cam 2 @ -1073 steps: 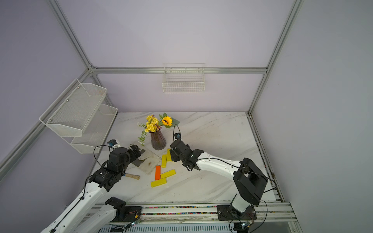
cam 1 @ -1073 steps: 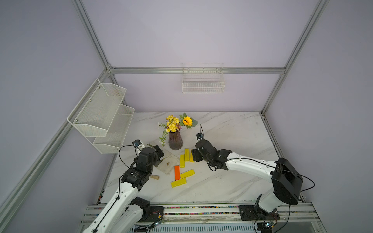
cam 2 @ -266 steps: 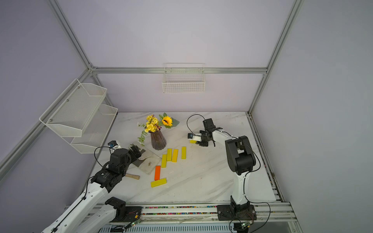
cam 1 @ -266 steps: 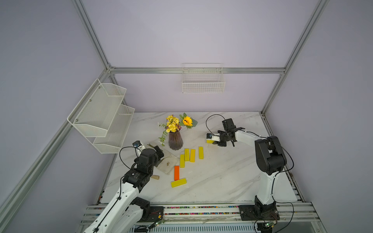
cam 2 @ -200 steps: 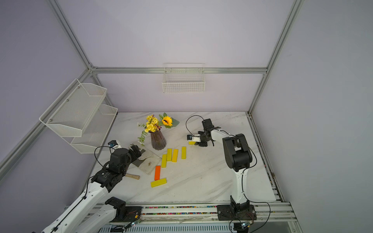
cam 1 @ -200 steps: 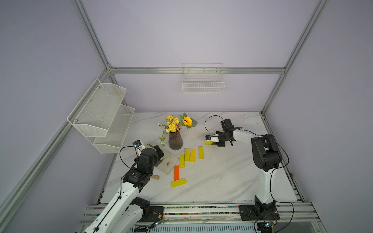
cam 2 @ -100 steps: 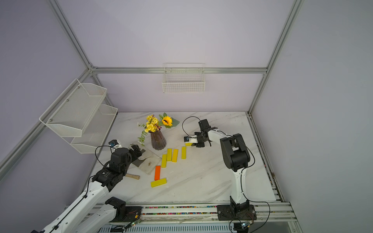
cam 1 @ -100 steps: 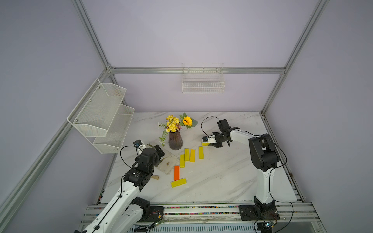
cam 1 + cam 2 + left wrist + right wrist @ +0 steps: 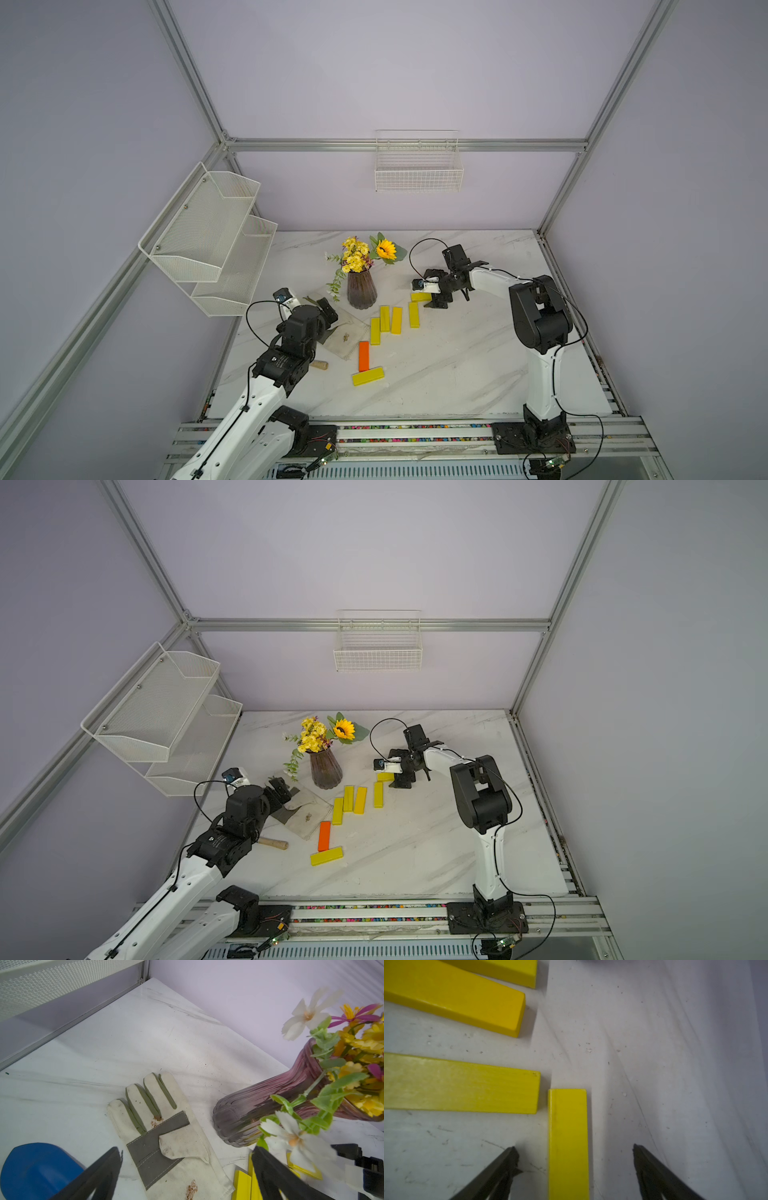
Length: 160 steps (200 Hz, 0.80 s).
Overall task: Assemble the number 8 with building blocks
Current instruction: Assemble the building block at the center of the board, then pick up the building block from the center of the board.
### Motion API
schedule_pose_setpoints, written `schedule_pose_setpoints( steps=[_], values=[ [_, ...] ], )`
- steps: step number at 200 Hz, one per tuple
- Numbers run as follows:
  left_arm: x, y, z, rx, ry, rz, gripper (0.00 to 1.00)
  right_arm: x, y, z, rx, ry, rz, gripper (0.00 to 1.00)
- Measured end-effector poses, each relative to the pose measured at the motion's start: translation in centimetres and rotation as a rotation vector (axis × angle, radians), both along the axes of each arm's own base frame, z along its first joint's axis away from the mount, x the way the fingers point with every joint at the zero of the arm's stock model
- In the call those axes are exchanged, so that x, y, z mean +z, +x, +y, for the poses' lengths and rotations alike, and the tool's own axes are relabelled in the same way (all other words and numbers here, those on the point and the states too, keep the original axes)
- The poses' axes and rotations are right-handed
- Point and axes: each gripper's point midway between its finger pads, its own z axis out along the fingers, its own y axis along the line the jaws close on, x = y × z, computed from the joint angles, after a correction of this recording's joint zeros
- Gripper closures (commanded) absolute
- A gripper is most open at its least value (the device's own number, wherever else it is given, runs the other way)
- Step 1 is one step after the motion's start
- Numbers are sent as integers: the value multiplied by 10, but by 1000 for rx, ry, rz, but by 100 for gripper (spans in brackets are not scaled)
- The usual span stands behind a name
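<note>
**Near edge.** On the marble-patterned bench, left of centre, a crosswise yellow block lies flat. Its end is just beside the near end of the orange block, which points toward the far edge. A wooden handle lies near the left edge. A blue scoop shows in the left wrist view.

**Left side.** A stained work glove lies flat. The left gripper hovers above it with its jaws spread wide and nothing between them. A small pale mark on the left arm is too small to read.

**Mid-bench.** Three yellow blocks lie lengthwise side by side. A fourth yellow block lies parallel, just to their right.

**Beyond.**
- The right gripper stands low over the far yellow block. Its jaws are wide on either side and neither touches the block.
- That block lies flat, at a right angle to the fourth block's far end, with a narrow gap between them.
- As they lie, the blocks form no number 8.

**Far side.** A ribbed purple vase holding flowers stands upright behind the three blocks. A wire basket hangs on the far wall and a mesh shelf on the left wall.
</note>
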Motion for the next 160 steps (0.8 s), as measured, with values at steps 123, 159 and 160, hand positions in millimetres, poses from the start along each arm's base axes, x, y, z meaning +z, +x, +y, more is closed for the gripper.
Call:
schedule_pose_setpoints(
  steps=[123, 159, 160],
  values=[
    [15, -5, 4, 10, -14, -57, 0, 114, -22, -27, -336, 220, -196, 3],
    [27, -10, 8, 23, -21, -100, 0, 253, -23, -19, -611, 629, -297, 3],
    [27, -10, 8, 23, -22, -101, 0, 255, -23, -18, -614, 638, -292, 3]
  ],
)
